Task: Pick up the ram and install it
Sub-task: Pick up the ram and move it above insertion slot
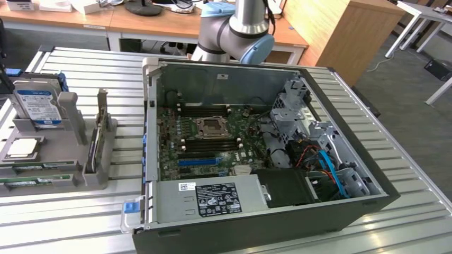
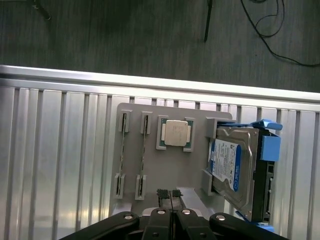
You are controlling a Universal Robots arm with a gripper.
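Observation:
Two ram sticks (image 2: 123, 155) (image 2: 144, 156) stand on edge in slots of a grey holder (image 2: 165, 172); in the exterior view they are thin green strips (image 1: 34, 169) (image 1: 35, 181) at the holder's near end. My gripper (image 2: 170, 196) hangs high above the holder, its black fingertips pressed together and holding nothing. It is nearer the sticks than the holder's bare edge. The arm's base (image 1: 236, 32) stands behind the open computer case (image 1: 254, 222). Black memory slots (image 1: 208, 143) flank the processor socket (image 1: 210, 127) on the motherboard.
The holder also carries a silver processor (image 2: 176, 133) and a blue-labelled hard drive (image 2: 232, 162) in a blue bracket. All sits on a slatted metal table (image 1: 409, 180). Cables lie on the dark floor (image 2: 150, 35) beyond the table's edge. The case's power supply (image 1: 211, 198) and drive cage (image 1: 297, 106) rise inside.

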